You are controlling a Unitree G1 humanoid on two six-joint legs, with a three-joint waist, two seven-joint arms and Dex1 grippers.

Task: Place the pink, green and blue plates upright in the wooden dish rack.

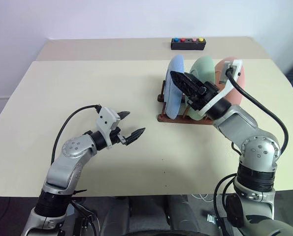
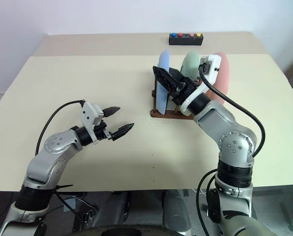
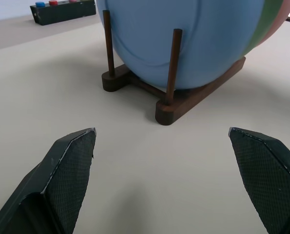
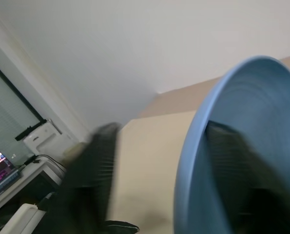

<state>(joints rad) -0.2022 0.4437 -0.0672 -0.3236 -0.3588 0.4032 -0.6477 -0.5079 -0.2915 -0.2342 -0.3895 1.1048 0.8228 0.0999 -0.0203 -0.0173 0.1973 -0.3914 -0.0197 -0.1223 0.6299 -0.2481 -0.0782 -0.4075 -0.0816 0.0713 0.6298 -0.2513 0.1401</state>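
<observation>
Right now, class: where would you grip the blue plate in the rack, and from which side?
Grip the blue plate by its top rim, coming from above: it stands upright on edge in the wooden dish rack, pegs flank its lower part, and the green plate stands close behind.

Beige table (image 1: pixel 87 88) — rack (image 1: pixel 178 117), button box (image 1: pixel 188 44)

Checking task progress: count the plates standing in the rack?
3, all upright in the wooden dish rack: blue plate on the left, green plate in the middle, pink plate on the right, partly hidden.
</observation>
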